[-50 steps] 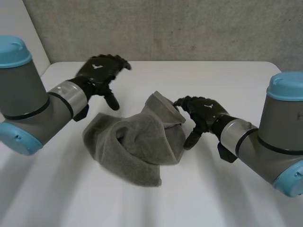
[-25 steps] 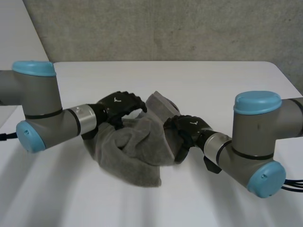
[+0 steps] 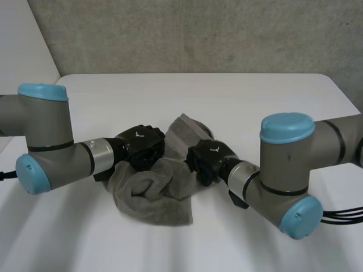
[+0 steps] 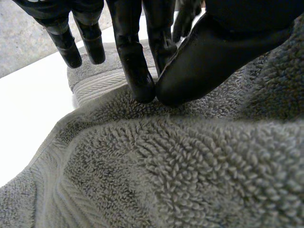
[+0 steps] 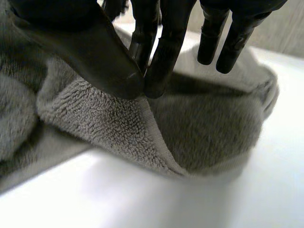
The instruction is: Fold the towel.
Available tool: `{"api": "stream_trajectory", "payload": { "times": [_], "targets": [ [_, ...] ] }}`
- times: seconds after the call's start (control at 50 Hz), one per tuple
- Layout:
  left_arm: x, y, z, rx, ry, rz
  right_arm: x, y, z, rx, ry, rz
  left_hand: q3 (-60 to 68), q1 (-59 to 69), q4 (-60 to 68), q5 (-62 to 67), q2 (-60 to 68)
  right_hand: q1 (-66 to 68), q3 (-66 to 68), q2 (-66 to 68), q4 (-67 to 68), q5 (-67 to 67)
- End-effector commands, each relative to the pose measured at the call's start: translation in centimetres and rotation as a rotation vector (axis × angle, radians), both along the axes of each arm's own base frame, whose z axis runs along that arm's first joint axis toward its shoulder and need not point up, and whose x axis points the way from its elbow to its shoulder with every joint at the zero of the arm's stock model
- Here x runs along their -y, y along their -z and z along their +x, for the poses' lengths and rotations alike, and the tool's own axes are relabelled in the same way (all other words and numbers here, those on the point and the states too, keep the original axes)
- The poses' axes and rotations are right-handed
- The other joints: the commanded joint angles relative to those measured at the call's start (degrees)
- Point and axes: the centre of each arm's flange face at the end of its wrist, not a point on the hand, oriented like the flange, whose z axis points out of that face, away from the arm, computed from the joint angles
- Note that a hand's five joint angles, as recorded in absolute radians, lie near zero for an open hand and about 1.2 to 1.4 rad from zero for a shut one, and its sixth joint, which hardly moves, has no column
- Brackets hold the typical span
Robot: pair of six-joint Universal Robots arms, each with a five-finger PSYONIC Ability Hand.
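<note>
A grey terry towel (image 3: pixel 152 188) lies crumpled in a heap on the white table (image 3: pixel 255 102). My left hand (image 3: pixel 142 148) rests on the heap's left upper side. In the left wrist view its thumb (image 4: pixel 213 52) and a finger (image 4: pixel 135 71) meet in a pinch on the towel's (image 4: pixel 190 166) pile. My right hand (image 3: pixel 207 161) sits at the heap's right side. There its thumb (image 5: pixel 71 42) and fingers (image 5: pixel 164 52) pinch a hemmed edge of the towel (image 5: pixel 109 123), lifting a fold off the table.
A grey wall (image 3: pixel 198 34) stands behind the table's far edge. Bare table top lies around the towel, and both arms stretch low across the table from the left and the right.
Both hands came down from above and beside the towel onto it and closed from open into pinches. The heap has been drawn narrower between them.
</note>
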Motion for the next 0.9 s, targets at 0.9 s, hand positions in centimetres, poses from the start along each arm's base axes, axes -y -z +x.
{"api": "stream_trajectory", "payload": {
  "times": [0.9],
  "targets": [
    [-3.4,-5.3,1.7,-0.246,-0.335,-0.047,1.1,-5.2,-9.8,-0.677,-0.208,-0.726,-2.8,-42.9,-3.1,-45.8,-43.8,-64.3,-2.6,-65.0,-4.4,-66.1]
  ]
}}
